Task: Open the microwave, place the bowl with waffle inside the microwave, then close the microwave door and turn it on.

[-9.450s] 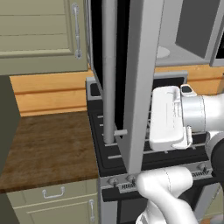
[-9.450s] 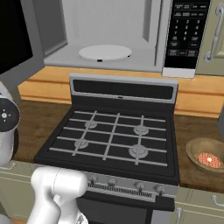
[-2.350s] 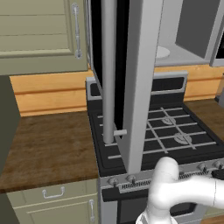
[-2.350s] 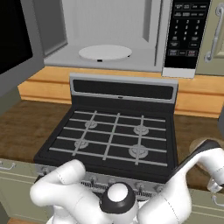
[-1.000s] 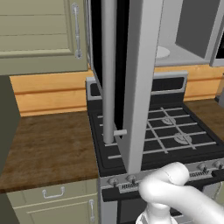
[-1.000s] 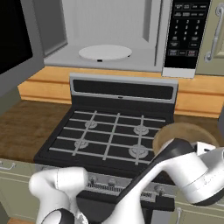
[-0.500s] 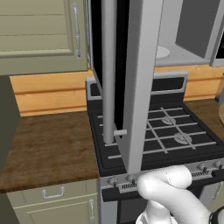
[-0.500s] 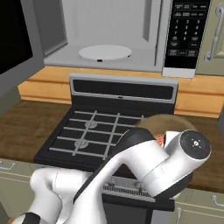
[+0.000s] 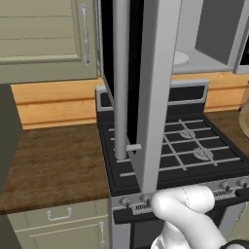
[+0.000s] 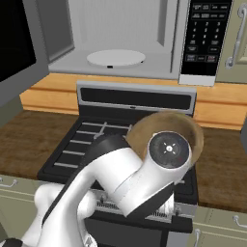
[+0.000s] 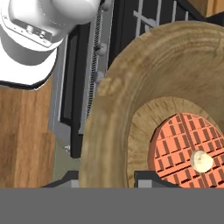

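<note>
My gripper is shut on the near rim of the tan wooden bowl. A reddish waffle with a pale dab on it lies inside. In the right base view the bowl hangs over the stove's front right, half hidden behind my wrist. Its edge shows at the right border of the left base view. The microwave stands open above the stove, its white turntable bare. The microwave door is swung out to the left with its bar handle facing left.
Below the microwave lies a black gas stove with knobs along its front. Wooden counter runs on both sides. Right of the opening sits the control panel. Beige cabinets hang on the left wall.
The bowl has come up off the right counter and moved left, over the stove's front right. My arm has swung up with it, the wrist now in front of the bowl.
</note>
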